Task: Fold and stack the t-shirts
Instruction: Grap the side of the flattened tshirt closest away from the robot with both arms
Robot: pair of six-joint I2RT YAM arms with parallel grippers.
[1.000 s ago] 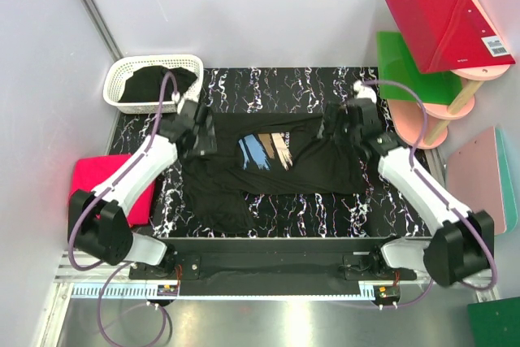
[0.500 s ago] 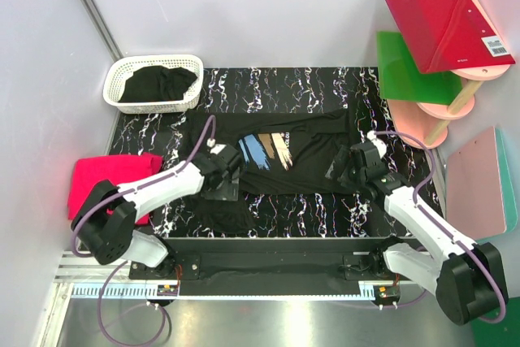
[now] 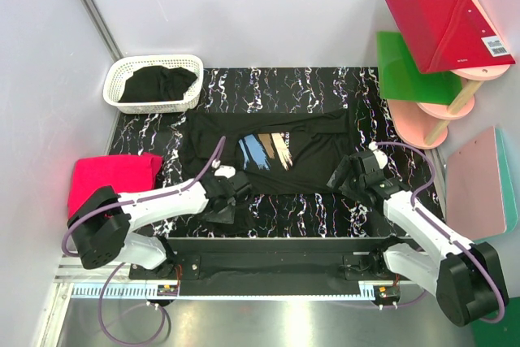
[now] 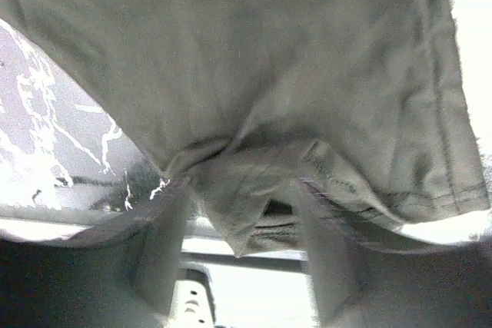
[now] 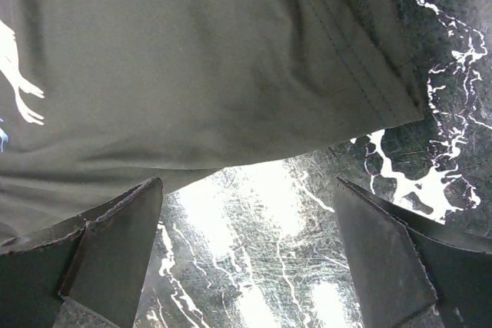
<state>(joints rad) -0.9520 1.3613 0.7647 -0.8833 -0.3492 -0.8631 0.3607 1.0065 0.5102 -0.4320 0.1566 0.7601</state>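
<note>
A black t-shirt (image 3: 309, 160) with a blue, tan and white brushstroke print lies spread flat on the black marbled table (image 3: 276, 87). My left gripper (image 3: 229, 202) sits low at the shirt's near-left corner. In the left wrist view its fingers (image 4: 157, 251) stand either side of a bunched fold of the shirt (image 4: 246, 205), with a gap still showing lower down. My right gripper (image 3: 340, 176) is at the near-right corner. It is wide open (image 5: 247, 186) over bare table, and the shirt's hem (image 5: 231, 74) lies just beyond its tips.
A white lattice basket (image 3: 116, 80) holding a black t-shirt (image 3: 158, 83) stands at the back left. A folded hot-pink t-shirt (image 3: 106, 178) lies off the table's left side. Red (image 3: 443, 26), green (image 3: 406, 67) and pink (image 3: 479, 176) boards sit at the right.
Both arms swung from the shirt's far side down to its near edge. The left jaws narrowed around the near-left corner cloth. The right jaws stayed wide.
</note>
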